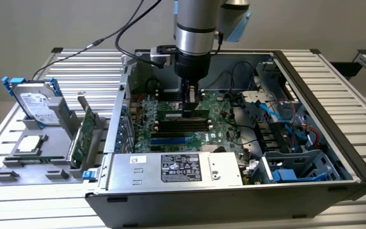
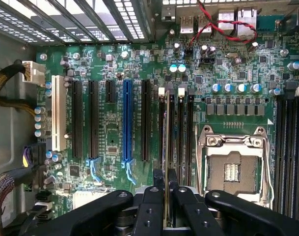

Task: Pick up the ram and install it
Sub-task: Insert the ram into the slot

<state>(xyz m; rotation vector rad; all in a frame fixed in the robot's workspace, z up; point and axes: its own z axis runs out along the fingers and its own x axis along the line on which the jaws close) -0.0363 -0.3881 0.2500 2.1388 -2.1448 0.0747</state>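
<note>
Green circuit-board ram stick [image 2: 167, 132], long and thin, stands edge-on, clamped in the black pincer [image 2: 166, 189], its long axis parallel to the black plastic memory slots [image 2: 181, 137] (directly underneath).

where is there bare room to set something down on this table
Bare ribbed table on the exterior view's right of the computer case, and beyond the hard drive toward the far corner. Crowded: the motherboard, where the gripper holds the ram at the memory slots.
</note>
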